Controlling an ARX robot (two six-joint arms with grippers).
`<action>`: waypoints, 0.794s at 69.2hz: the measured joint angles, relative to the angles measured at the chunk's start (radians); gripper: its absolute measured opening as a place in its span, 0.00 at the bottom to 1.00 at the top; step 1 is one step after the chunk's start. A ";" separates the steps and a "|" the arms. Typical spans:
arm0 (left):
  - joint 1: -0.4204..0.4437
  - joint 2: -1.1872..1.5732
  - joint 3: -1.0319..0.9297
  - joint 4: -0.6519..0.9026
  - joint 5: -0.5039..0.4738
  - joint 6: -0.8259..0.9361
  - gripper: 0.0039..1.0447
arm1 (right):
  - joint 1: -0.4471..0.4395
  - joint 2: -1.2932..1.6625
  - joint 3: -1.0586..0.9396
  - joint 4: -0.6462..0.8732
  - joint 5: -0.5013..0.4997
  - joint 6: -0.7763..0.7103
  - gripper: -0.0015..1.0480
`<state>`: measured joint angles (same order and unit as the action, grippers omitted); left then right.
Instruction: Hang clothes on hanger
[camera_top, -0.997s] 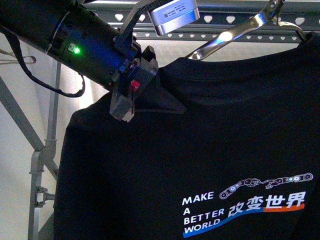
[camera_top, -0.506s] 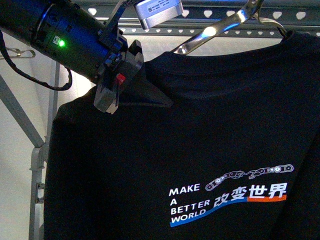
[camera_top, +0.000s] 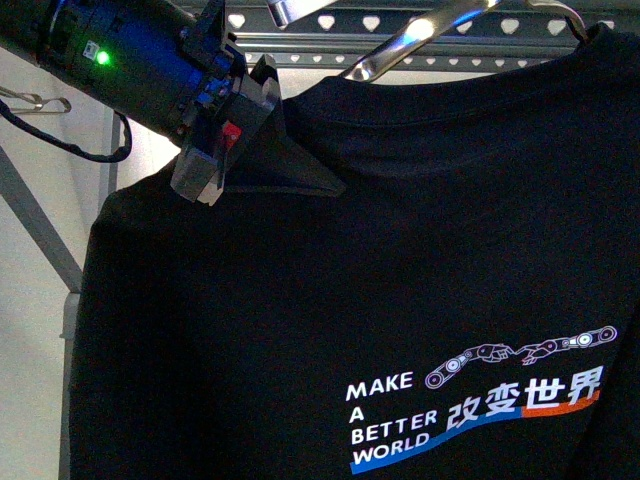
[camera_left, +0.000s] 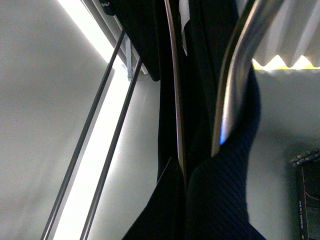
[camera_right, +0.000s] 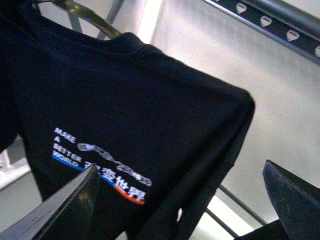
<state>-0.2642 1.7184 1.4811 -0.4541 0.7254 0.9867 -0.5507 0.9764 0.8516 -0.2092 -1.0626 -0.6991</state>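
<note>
Left tool: clamped on the shoulder of your T-shirt.
Right tool: wide apart, holding nothing.
Rack: heart-punched rail you see above the collar.

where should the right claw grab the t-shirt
Likely the free shoulder of the T-shirt, pinched over its top fold from the printed side: that ridge stands clear, mirrors where the left claw is shut on the other shoulder, and the open right claw faces it.
</note>
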 joint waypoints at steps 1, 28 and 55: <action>0.000 0.000 0.000 -0.001 0.000 0.000 0.06 | 0.005 0.010 0.010 0.008 0.014 -0.007 0.93; -0.003 0.000 0.001 -0.048 0.002 0.006 0.06 | 0.116 0.154 0.115 0.196 0.070 -0.086 0.93; -0.004 0.000 0.017 -0.096 0.014 0.016 0.06 | 0.238 0.318 0.250 -0.107 0.101 -0.269 0.93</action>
<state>-0.2684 1.7184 1.4982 -0.5499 0.7391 1.0027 -0.3122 1.2942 1.1015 -0.3164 -0.9619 -0.9680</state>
